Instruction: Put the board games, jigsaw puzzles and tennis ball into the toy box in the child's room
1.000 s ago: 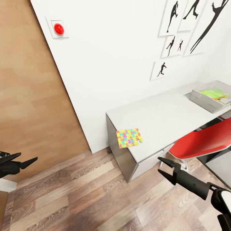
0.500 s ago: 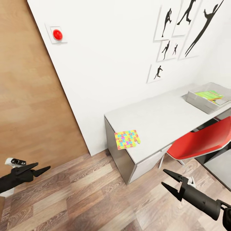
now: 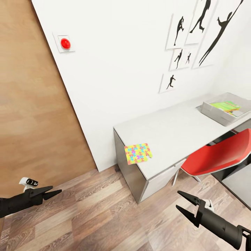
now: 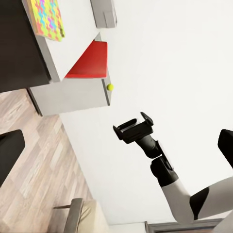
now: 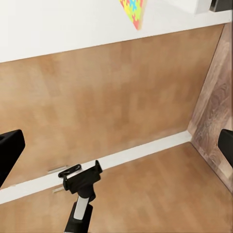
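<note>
A jigsaw puzzle [image 3: 138, 153] with a multicoloured pattern lies at the near left corner of the pale table [image 3: 174, 130], slightly overhanging its left edge. The grey toy box [image 3: 213, 114] stands at the table's far right, holding a flat green board game [image 3: 226, 105]. Over the wood floor, my left gripper [image 3: 55, 191] hangs open and empty at the lower left. My right gripper [image 3: 178, 200] is open and empty at the lower right, short of the table. In the left wrist view the puzzle [image 4: 47, 18], toy box [image 4: 104, 12] and tennis ball [image 4: 110, 87] are visible.
A red chair [image 3: 216, 155] is tucked under the table's right half. A wooden door panel [image 3: 31, 115] fills the left, beside a white wall with a red button [image 3: 65, 43] and black athlete pictures [image 3: 195, 31]. Wood-plank floor [image 3: 115, 216] lies between me and the table.
The head view has shifted slightly. My left gripper has come further into view towards the right and lower. My right gripper has dropped lower, still open.
</note>
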Motion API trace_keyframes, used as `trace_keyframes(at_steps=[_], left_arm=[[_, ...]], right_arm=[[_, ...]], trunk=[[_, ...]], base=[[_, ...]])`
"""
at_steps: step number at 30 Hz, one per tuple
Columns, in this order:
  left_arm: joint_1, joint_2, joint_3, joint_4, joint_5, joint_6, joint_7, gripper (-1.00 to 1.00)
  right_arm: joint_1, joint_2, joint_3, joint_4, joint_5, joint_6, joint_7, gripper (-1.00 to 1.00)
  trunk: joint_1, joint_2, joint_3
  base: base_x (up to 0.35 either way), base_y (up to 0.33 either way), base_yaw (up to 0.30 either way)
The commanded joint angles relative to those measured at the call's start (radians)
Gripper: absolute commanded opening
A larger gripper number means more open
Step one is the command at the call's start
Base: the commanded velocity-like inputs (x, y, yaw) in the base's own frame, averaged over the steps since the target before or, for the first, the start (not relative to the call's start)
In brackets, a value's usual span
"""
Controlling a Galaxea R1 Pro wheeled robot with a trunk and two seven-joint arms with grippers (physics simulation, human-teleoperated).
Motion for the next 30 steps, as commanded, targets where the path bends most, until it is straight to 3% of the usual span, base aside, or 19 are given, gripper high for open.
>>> trace_keyframes(at_steps=[1, 5, 9, 17, 30], left_arm=[[0.000, -0.001, -0.002, 0.000, 0.000, 0.010, -0.003, 1.00], [0.000, -0.014, -0.005, 0.002, 0.000, 0.010, 0.001, 1.00], [0.000, -0.026, -0.004, 0.031, -0.006, 0.009, 0.007, 1.00], [0.000, -0.028, 0.005, 0.054, -0.010, 0.008, 0.012, 1.00], [0.000, -0.030, 0.007, 0.058, -0.011, 0.009, 0.025, 1.00]], right_arm=[[0.000, 0.001, -0.001, 0.000, 0.017, 0.003, 0.011, 1.00], [0.001, 0.003, 0.000, 0.000, 0.058, 0.003, 0.013, 1.00], [0.000, 0.006, 0.003, 0.000, 0.071, 0.003, 0.012, 1.00], [-0.001, 0.009, 0.028, 0.000, 0.080, 0.003, 0.013, 1.00], [-0.001, 0.009, 0.032, 0.000, 0.084, 0.003, 0.014, 1.00]], trunk=[[0.001, -0.002, 0.000], [0.001, -0.002, 0.007], [0.001, -0.002, 0.014], [0.001, -0.002, 0.027], [0.001, -0.002, 0.048]], base=[[0.000, 0.000, 0.000], [0.000, 0.000, 0.021], [0.000, 0.000, 0.065], [0.000, 0.000, 0.088], [0.000, 0.000, 0.095]])
